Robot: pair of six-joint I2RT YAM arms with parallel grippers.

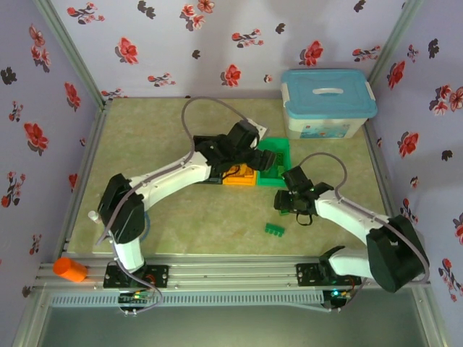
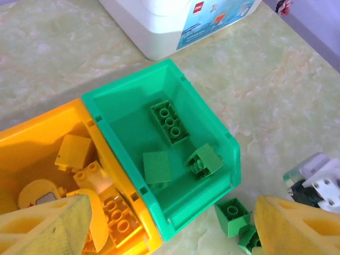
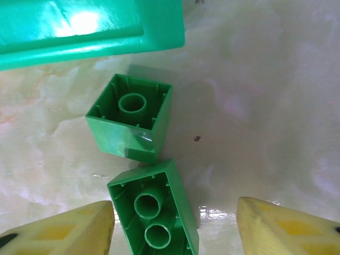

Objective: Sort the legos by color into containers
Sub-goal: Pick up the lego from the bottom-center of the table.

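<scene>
Both arms work at the green bin (image 2: pixel 119 119), and neither holds anything.
The left gripper (image 2: pixel 170 226) hangs with its fingers apart above the seam between the orange bin (image 2: pixel 32 143) and the green one. Orange bricks (image 2: pixel 114 212) lie in the first and three green bricks (image 2: pixel 170 122) in the second. The right gripper (image 3: pixel 172 228) is spread over two loose green bricks (image 3: pixel 133 117) on the table (image 3: pixel 265 106) just beside the green bin, with the longer one between its fingers, seemingly untouched.
</scene>
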